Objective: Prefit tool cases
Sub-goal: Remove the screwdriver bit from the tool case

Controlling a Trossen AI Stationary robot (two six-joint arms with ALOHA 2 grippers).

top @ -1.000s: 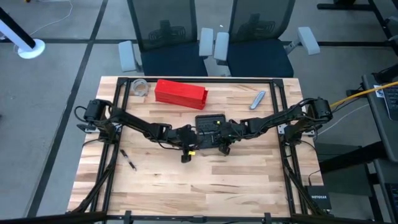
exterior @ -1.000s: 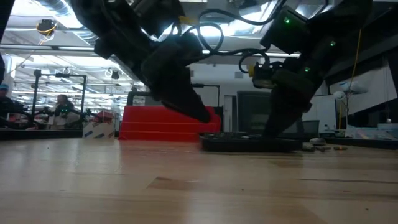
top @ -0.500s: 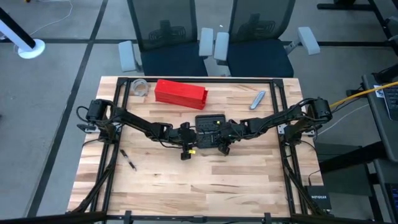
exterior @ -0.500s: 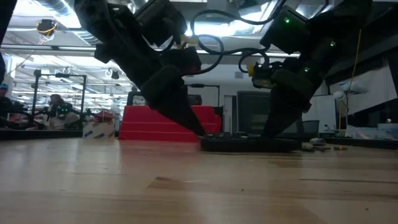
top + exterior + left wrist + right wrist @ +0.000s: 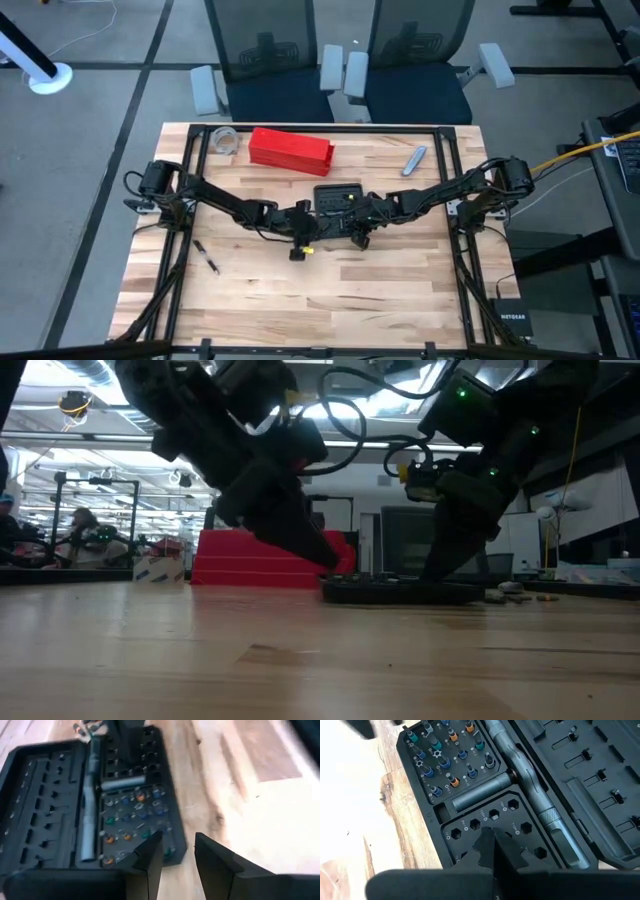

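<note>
Open case lying flat mid-worktop, nearer the far edge — bits and ratchet seated, socket holes empty. Left gripper fingers apart at its near corner; right gripper over the sockets, fingers together, nothing visibly held. Closing not yet done

Black case, gridded sockets inside; its bits carry teal, blue and orange collars, beside a grey ratchet handle. Red box. Pale wood-grain surface. My tools are dark.

tool case cropped, right end effector fingertips hidden
</note>
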